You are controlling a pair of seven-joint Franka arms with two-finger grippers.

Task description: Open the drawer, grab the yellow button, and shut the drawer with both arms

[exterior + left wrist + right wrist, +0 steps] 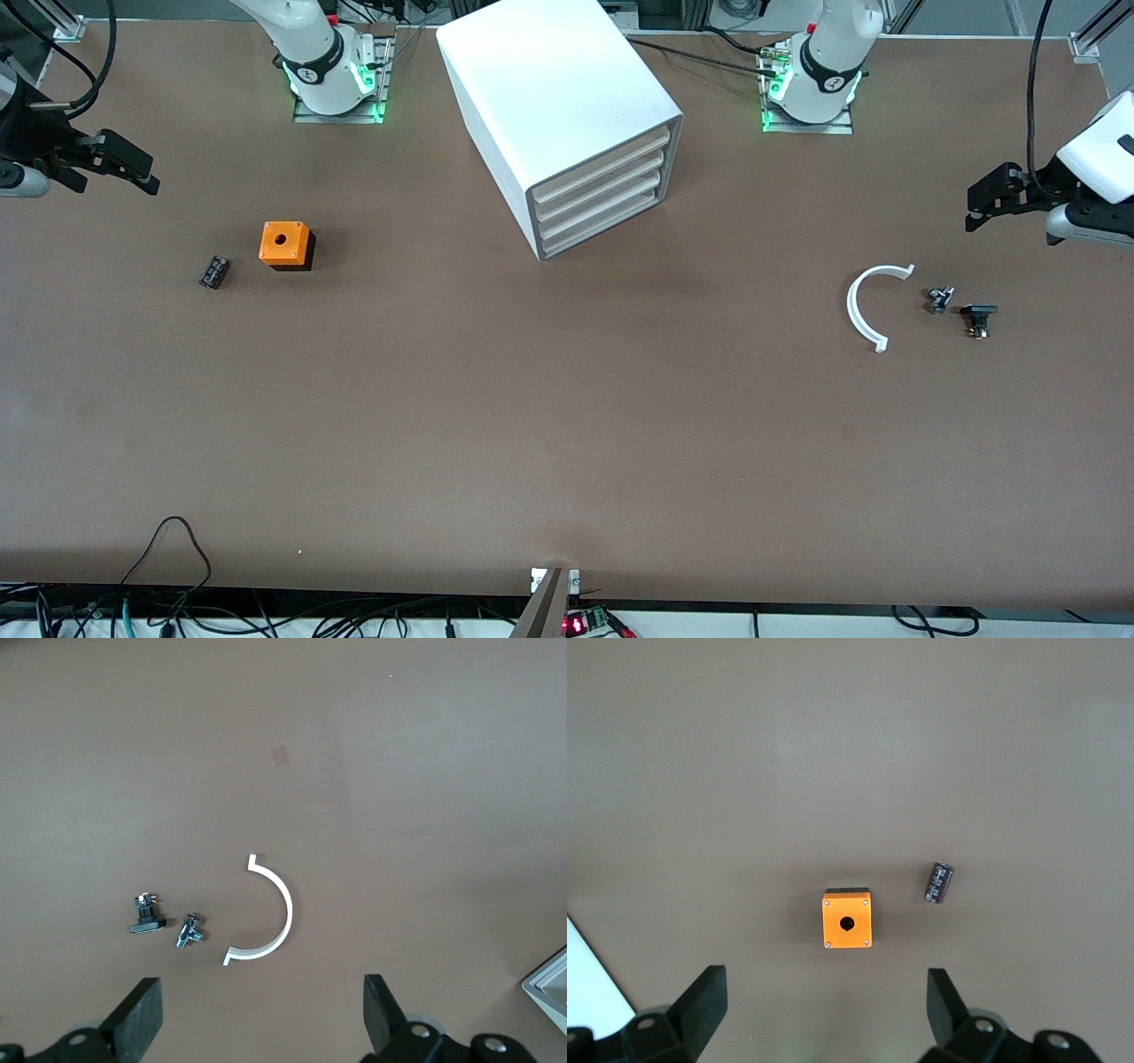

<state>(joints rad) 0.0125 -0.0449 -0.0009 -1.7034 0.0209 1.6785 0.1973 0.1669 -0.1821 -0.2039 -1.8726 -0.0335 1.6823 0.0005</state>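
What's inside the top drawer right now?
Cannot tell: the top drawer is shut flush in the cabinet, like the three below, so only its cream front shows. No button is visible on the table.

the cabinet (567, 124) sits with the drawer (602, 165) closed, both arms waiting at the table ends.

The large white box cabinet (558, 106) looks like smooth, faintly sheened plastic, its cream drawer fronts (602, 190) matt. The brown table top (532, 425) is matt with a slightly felted look. The orange cube with a round hole (847, 920) is smooth plastic. The white half-ring (270, 908) looks like matt plastic. The small screw fitting (190, 931) glints like metal. The black gripper fingers (142, 1014) are dull.
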